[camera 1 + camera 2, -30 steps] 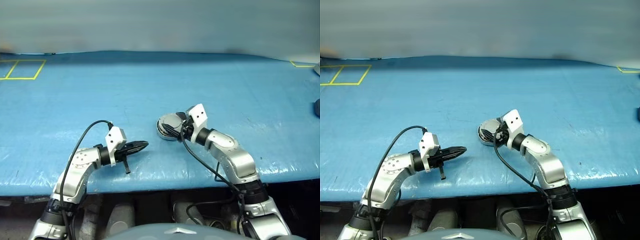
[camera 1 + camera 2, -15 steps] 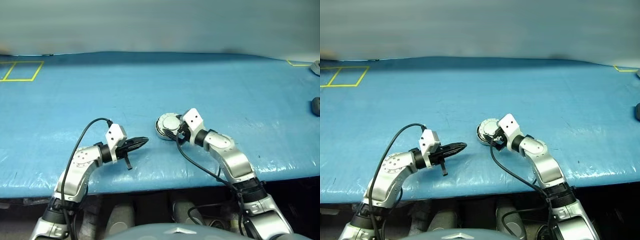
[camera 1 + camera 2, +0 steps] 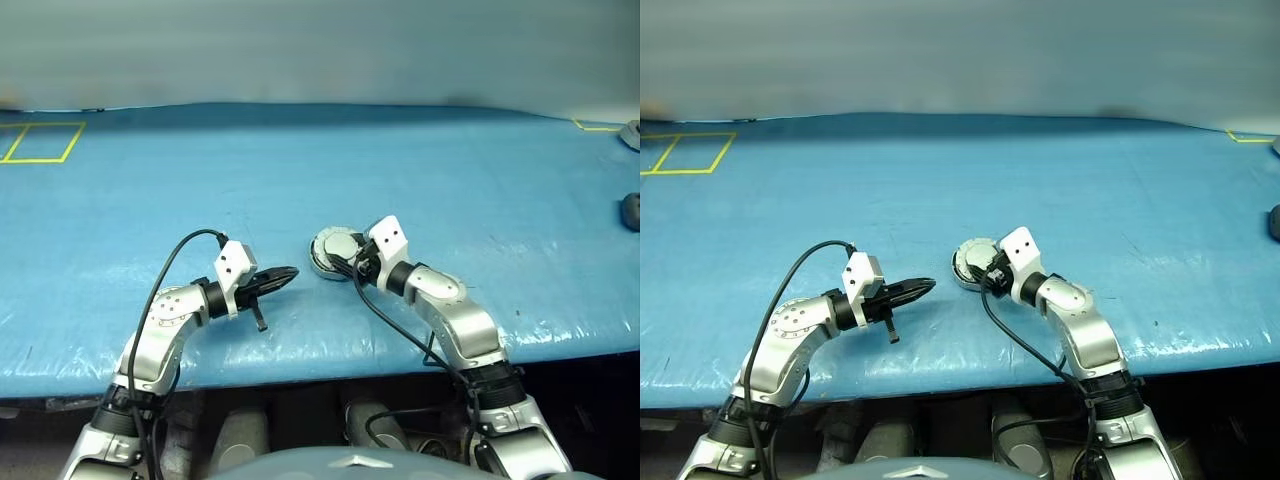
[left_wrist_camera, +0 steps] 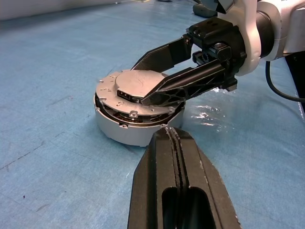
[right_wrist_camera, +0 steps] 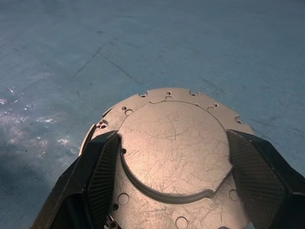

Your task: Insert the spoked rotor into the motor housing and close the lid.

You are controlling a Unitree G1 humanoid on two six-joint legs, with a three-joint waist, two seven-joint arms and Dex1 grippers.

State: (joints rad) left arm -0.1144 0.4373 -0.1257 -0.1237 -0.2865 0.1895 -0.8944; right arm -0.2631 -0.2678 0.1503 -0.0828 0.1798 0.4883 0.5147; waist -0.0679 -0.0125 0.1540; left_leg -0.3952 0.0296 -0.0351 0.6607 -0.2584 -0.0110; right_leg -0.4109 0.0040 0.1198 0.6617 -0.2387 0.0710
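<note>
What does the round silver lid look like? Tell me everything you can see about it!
The lid is a round, flat disc of scratched silver metal with a raised middle part and little holes and notches around its edge. It lies nearly flat on top of the motor housing, a short silver cup standing on the blue table. A thin dark gap shows under one side. The right gripper has its two black fingers spread over it, one along each side.
</note>
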